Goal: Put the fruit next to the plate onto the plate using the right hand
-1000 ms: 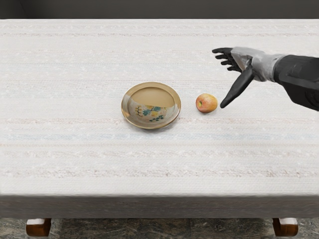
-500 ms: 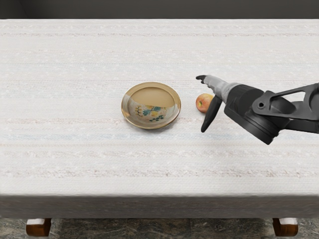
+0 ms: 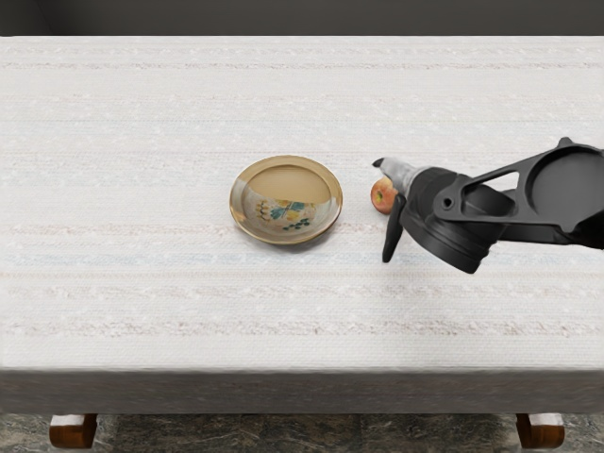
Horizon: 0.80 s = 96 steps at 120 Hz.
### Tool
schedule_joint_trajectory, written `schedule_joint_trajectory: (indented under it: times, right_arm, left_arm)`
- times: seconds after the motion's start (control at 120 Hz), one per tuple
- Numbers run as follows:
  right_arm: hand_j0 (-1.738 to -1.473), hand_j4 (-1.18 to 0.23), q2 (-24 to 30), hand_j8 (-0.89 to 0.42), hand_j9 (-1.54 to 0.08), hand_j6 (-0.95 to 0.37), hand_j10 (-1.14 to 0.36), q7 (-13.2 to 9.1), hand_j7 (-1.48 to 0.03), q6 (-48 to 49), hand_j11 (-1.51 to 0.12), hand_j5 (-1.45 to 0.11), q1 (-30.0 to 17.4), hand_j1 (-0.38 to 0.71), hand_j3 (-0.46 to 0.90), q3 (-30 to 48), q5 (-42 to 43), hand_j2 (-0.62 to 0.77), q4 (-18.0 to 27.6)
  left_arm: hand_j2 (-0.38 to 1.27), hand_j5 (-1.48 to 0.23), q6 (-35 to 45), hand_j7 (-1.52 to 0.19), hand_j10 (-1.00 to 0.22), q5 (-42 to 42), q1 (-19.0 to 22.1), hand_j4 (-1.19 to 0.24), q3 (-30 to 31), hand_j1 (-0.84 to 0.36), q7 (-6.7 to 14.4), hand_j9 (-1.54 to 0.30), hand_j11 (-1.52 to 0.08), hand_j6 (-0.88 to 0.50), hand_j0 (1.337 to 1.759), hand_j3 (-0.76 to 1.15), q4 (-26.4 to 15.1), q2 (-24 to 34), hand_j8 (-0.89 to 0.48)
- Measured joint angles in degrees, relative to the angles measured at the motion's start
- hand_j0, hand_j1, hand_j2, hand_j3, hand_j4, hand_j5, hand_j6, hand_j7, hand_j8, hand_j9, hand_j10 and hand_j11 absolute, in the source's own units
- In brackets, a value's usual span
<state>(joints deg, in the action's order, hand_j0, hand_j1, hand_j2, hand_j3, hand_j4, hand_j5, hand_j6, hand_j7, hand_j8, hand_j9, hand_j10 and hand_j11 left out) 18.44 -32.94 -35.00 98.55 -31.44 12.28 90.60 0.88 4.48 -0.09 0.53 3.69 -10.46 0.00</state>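
Note:
A small red-yellow apple [image 3: 380,196] lies on the table just right of the plate [image 3: 236,202], a shallow tan dish with a gold rim and a painted pattern. My right hand [image 3: 389,206] comes in from the right and sits directly against the apple's right side, covering part of it. Its fingers [image 3: 383,164] reach over the far side of the fruit. The thumb [image 3: 392,242] points down toward the near side, clear of the apple. The hand is open, with nothing held. The bulky dark wrist [image 3: 448,219] hides the palm.
A white cloth-covered table [image 3: 142,283] fills the view, its front edge running along the bottom. The black forearm [image 3: 557,193] stretches to the right edge above the table.
The right hand has swung down and left from behind the apple to right against it. The wrist has rolled toward the camera. Apple and plate have not moved.

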Motion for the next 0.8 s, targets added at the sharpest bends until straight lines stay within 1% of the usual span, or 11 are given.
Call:
schedule_joint_trajectory:
  times: [0.15, 0.283, 0.467, 0.592, 0.725, 0.8]
  right_arm:
    - [-1.658, -0.05, -1.06, -0.05, -0.06, -0.05, -0.05, -0.08, -0.06, 0.0, -0.06, -0.06, -0.08, -0.3, 0.0, -1.49, 0.1, -0.01, -3.76]
    - [-1.658, -0.05, -2.98, -0.05, -0.06, -0.05, -0.05, -0.47, -0.06, 0.0, -0.06, -0.06, -0.99, -0.3, 0.0, -2.28, 0.07, -0.01, -8.57]
    - [-1.658, -0.05, -4.7, -0.05, -0.06, -0.05, -0.05, -1.35, -0.06, 0.0, -0.06, -0.06, -4.0, -0.3, 0.0, -2.64, 0.07, -0.01, -15.15]
    - [-1.658, -0.05, -7.69, -0.05, -0.06, -0.05, -0.05, -1.85, -0.06, 0.0, -0.06, -0.06, -6.45, -0.3, 0.0, -2.38, 0.36, -0.01, -19.48]
    - [-1.658, -0.04, -10.04, -0.04, -0.06, -0.04, -0.04, -2.0, -0.06, 0.0, -0.06, -0.06, -7.83, -0.3, 0.0, -2.13, 0.45, -0.01, -23.06]
    - [-1.658, -0.04, -11.0, -0.04, -0.05, -0.04, -0.04, -2.03, -0.05, 0.0, -0.05, -0.05, -8.94, -0.3, 0.0, -0.74, 0.49, -0.01, -25.08]
  left_arm:
    - [0.05, -0.31, 0.0, -0.31, -0.24, 0.0, 0.0, -0.24, 0.0, 0.06, 0.0, -0.31, -0.31, -0.24, 1.658, 0.0, 0.0, 0.0, -0.24]
    - [0.05, -0.31, 0.0, -0.31, -0.24, 0.0, 0.0, -0.24, 0.0, 0.06, 0.0, -0.31, -0.31, -0.24, 1.658, 0.0, 0.0, 0.0, -0.24]
    - [0.05, -0.31, 0.0, -0.31, -0.24, 0.0, 0.0, -0.24, 0.0, 0.06, 0.0, -0.31, -0.31, -0.24, 1.658, 0.0, 0.0, 0.0, -0.24]
    - [0.05, -0.31, 0.0, -0.31, -0.24, 0.0, 0.0, -0.24, 0.0, 0.06, 0.0, -0.31, -0.31, -0.24, 1.658, 0.0, 0.0, 0.0, -0.24]
    - [0.05, -0.31, 0.0, -0.31, -0.24, 0.0, 0.0, -0.24, 0.0, 0.06, 0.0, -0.31, -0.31, -0.24, 1.658, 0.0, 0.0, 0.0, -0.24]
    - [0.05, -0.31, 0.0, -0.31, -0.24, 0.0, 0.0, -0.24, 0.0, 0.06, 0.0, -0.31, -0.31, -0.24, 1.658, 0.0, 0.0, 0.0, -0.24]
